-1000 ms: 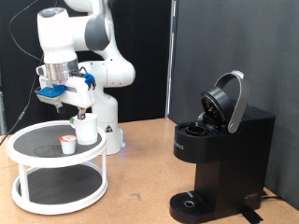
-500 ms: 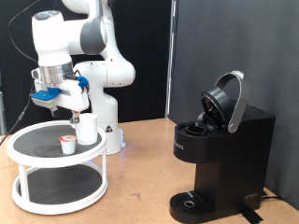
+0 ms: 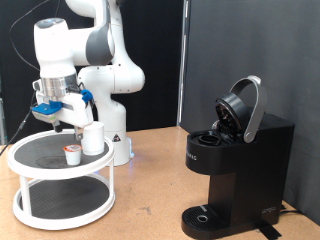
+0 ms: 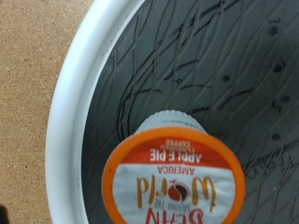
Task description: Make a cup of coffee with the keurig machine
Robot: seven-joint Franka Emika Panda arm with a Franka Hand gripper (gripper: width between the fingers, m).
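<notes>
Hovering just above the pod point(image 3: 72, 153), the jaws are open. The cup point(image 3: 93, 138) stands just beside; the keurig machine point(image 3: 238, 160) sits well apart, lid raised.

Matt black plastic keurig machine point(image 3: 238, 165); smooth white cup point(image 3: 93, 138) beside the end effector point(image 3: 66, 123); below it, glossy orange-lidded pod point(image 4: 174, 184); grainy wood-look counter point(image 3: 150, 185)

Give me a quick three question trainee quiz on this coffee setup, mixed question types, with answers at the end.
1. True or false: the keurig machine has its lid shut.
2. Which sits beside the pod on the white stand: A) the cup B) a spoon C) a kettle?
3. Fill in: the gripper hangs above the ____.

Key: 1 false, lid is up. 2 A. 3 pod, which shows low in the wrist view.
</notes>
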